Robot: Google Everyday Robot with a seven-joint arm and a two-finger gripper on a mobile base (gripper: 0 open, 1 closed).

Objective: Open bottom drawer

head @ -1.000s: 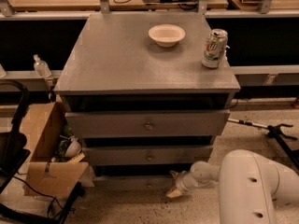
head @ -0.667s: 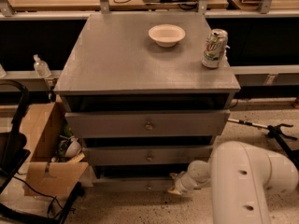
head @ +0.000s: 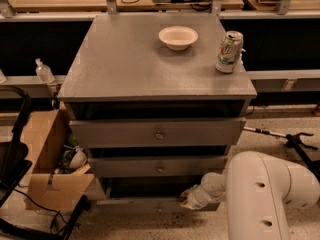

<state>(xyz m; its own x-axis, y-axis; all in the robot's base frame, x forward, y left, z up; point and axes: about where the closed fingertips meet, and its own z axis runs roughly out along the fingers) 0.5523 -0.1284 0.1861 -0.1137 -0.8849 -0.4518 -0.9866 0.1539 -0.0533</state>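
The grey cabinet has three drawers. The bottom drawer is the lowest grey front, just above the floor, and stands a little forward of the cabinet. Its knob is visible. The middle drawer and the top drawer show their round knobs. My gripper is at the bottom drawer's front, right of centre, low near the floor. My white arm reaches in from the lower right.
A white bowl and a green soda can stand on the cabinet top. An open cardboard box with clutter sits on the floor at the left. A black frame stands at far left. A tool lies on the floor right.
My arm has swung further into view at the lower right and now covers more of the floor. The gripper stays at the bottom drawer's front.
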